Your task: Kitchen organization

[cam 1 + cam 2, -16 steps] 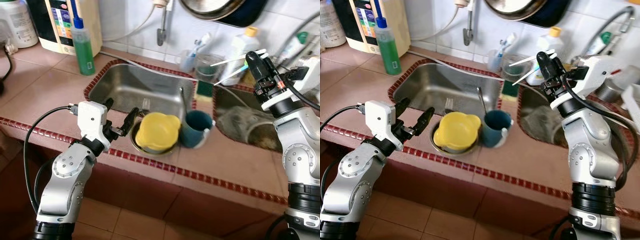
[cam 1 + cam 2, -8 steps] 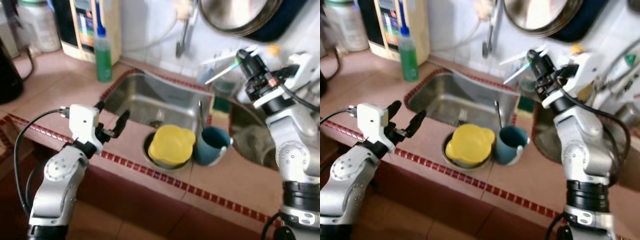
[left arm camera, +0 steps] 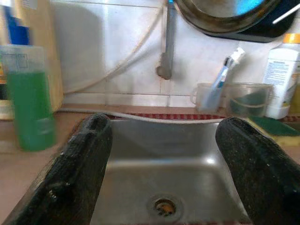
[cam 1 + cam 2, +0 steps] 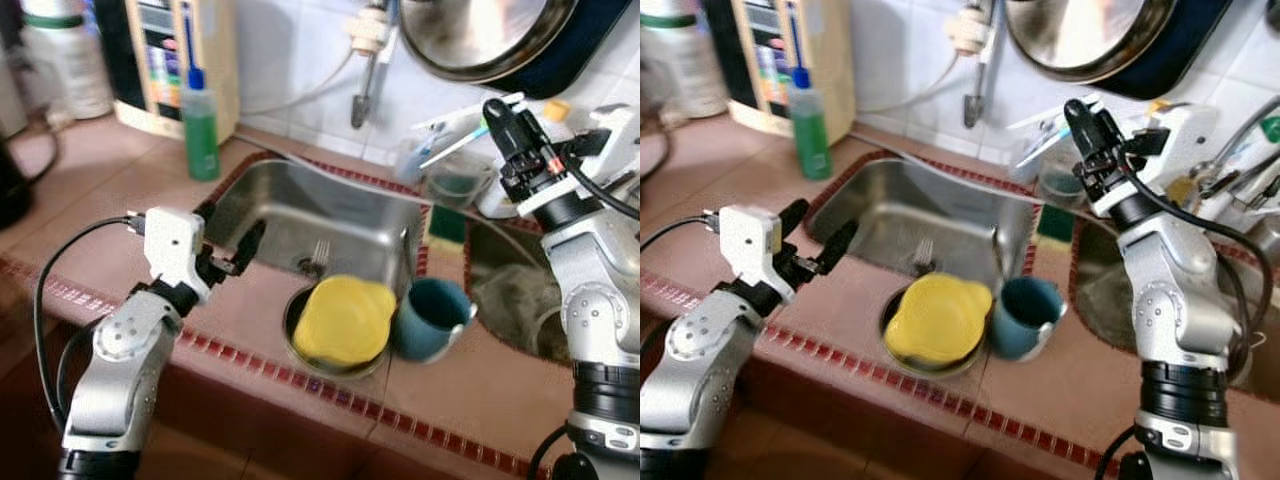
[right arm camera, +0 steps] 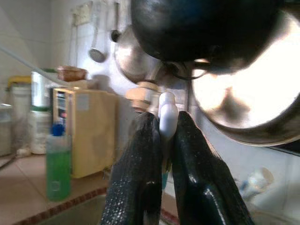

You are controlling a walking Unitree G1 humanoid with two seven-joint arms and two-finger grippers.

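Tiled counter [image 4: 110, 200], steel sink [image 4: 320, 215]. Right gripper [image 4: 1080, 112] is pinching toothbrushes [image 4: 455, 140] up by the cups [image 4: 440, 175], not yet stowed. Left gripper [image 4: 232, 232] is hovering wide open, empty, at the sink's edge. Yellow bowl [image 4: 342, 320] and mug [image 4: 430, 318] remaining.

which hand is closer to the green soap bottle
Left. The left hand hovers open at the sink's near-left corner, just below the green soap bottle; the right hand, pinching toothbrushes, is across the sink.
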